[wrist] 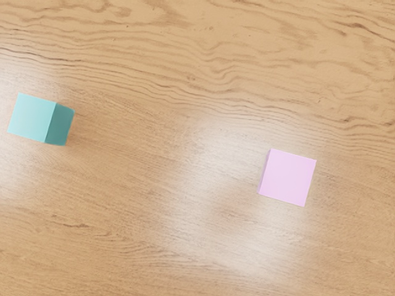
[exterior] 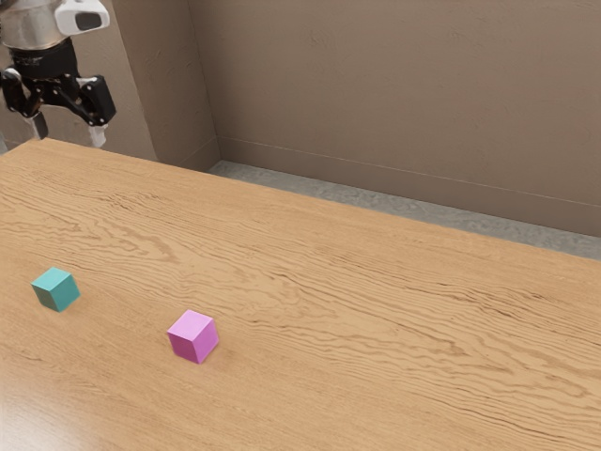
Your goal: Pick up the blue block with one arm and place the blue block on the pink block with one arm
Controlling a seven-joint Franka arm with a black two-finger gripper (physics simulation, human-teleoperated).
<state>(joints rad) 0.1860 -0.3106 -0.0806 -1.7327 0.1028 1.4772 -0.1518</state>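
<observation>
- Your hand point(exterior: 66, 130) hangs high over the far corner of the surface point(exterior: 376, 301), well apart from the pink block point(exterior: 193, 335) and toward the exterior view's upper left of it.
- Its two fingers point(exterior: 97, 137) stand spread apart with only air between them, so the hand is open and grips neither block.
- The blue block point(exterior: 55, 288), more teal than blue in colour, sits flat on the surface. It is near the pink block but not touching it, toward the exterior view's left and slightly farther back.
- The pink block also rests on the surface, standing on its own, and bare wood shows between the two blocks.
- In your wrist view you look down on both blocks. The blue block point(wrist: 40, 119) shows its top and one darker side, while the pink block point(wrist: 287, 177) shows just its top face.
- Beyond the pink block, past the far edge of the surface, run a grey strip of floor point(exterior: 394, 202) and a brown wall point(exterior: 404, 85).
</observation>
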